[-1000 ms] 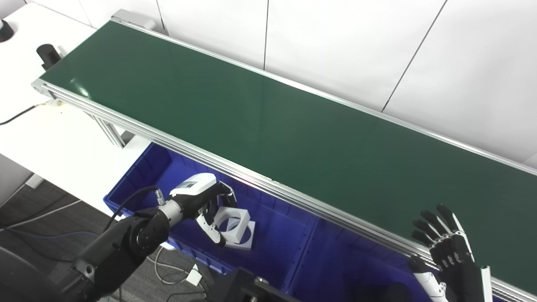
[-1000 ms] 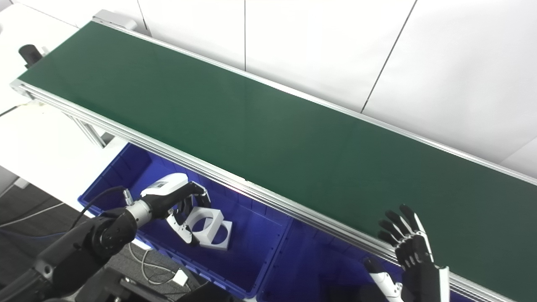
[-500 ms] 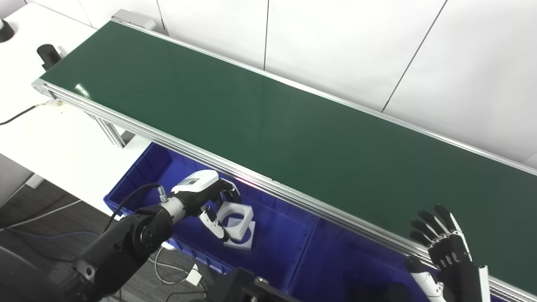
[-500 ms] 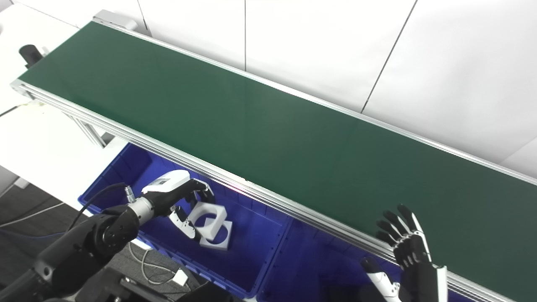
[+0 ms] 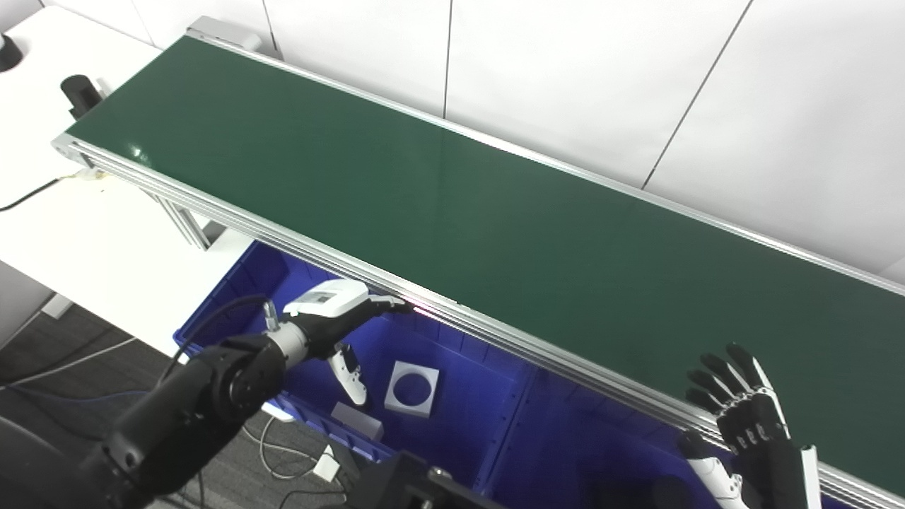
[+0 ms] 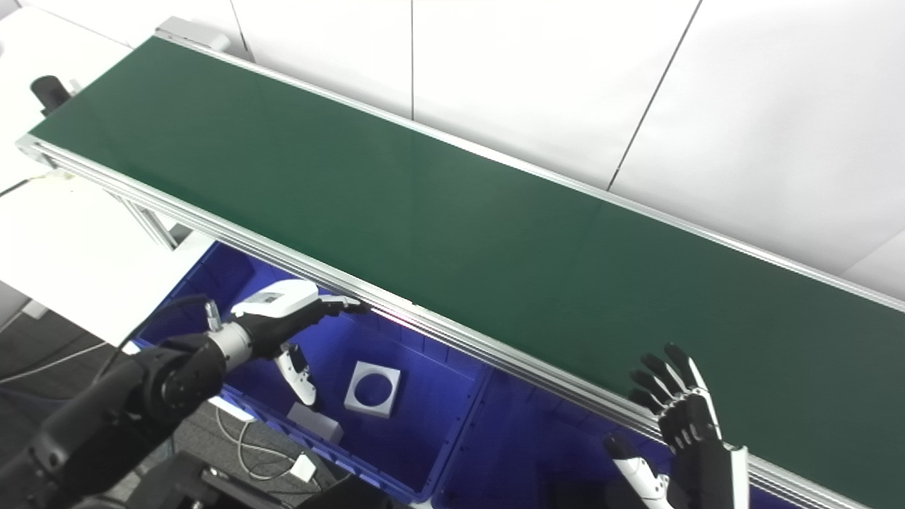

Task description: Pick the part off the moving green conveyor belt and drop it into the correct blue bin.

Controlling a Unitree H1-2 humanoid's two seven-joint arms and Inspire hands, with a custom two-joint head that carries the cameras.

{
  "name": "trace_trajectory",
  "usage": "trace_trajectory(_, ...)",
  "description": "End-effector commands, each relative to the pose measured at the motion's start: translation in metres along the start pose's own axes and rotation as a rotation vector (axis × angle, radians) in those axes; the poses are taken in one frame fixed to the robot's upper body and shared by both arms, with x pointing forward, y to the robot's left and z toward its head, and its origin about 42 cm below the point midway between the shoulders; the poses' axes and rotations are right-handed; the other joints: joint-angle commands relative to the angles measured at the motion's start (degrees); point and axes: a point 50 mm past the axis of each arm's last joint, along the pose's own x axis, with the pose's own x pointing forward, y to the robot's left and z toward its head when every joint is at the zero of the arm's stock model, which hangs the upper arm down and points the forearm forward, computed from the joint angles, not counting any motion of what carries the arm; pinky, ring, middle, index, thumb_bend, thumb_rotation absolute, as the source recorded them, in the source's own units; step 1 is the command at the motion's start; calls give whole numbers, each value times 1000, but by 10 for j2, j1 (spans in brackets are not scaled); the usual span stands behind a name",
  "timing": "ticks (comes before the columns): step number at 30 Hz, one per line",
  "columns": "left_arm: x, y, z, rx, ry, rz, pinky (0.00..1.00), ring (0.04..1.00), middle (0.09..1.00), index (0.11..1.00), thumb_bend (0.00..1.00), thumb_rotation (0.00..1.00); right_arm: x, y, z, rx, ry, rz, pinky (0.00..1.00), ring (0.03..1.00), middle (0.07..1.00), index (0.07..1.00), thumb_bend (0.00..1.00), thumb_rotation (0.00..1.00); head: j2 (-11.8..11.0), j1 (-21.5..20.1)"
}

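Left eye view: the white part (image 5: 412, 379) (a square plate with a round hole) lies flat on the floor of the left blue bin (image 5: 233, 290), toward its middle. A second, smaller white piece (image 5: 357, 421) sits near the bin's front wall. The left hand (image 5: 338, 322) hovers over the bin, fingers spread, holding nothing. The right hand (image 5: 742, 417), fingers apart and empty, is raised at the near rail of the green conveyor belt (image 5: 438, 205), toward its right end.
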Motion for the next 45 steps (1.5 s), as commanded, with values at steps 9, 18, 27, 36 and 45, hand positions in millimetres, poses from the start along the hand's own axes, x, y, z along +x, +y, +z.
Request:
trace_trajectory(9, -53, 64, 46, -57, -158, 65, 663, 780, 782, 733, 813, 66, 3, 3, 5, -7, -53, 1, 708, 775, 827, 899, 732, 464, -8, -22)
trace_trajectory(18, -63, 77, 73, -265, -418, 48, 620, 702, 741, 740, 898, 189, 0, 9, 4, -10, -46, 0, 712, 777, 824, 898, 739, 474, -23, -67)
trace_trajectory(27, -30, 49, 88, -612, -617, 12, 668, 722, 753, 748, 944, 202, -2, 18, 3, 2, -38, 1, 712, 776, 824, 891, 735, 443, -30, -114)
trace_trajectory(36, 16, 5, 103, -897, -724, -25, 720, 776, 797, 785, 948, 234, -6, 28, 3, 13, -27, 0, 720, 778, 827, 893, 741, 438, -34, -179)
trace_trajectory(45, 50, -24, 101, -1039, -736, -65, 726, 773, 798, 794, 990, 251, -9, 47, 3, 20, -23, 5, 725, 786, 832, 892, 755, 420, -34, -305)
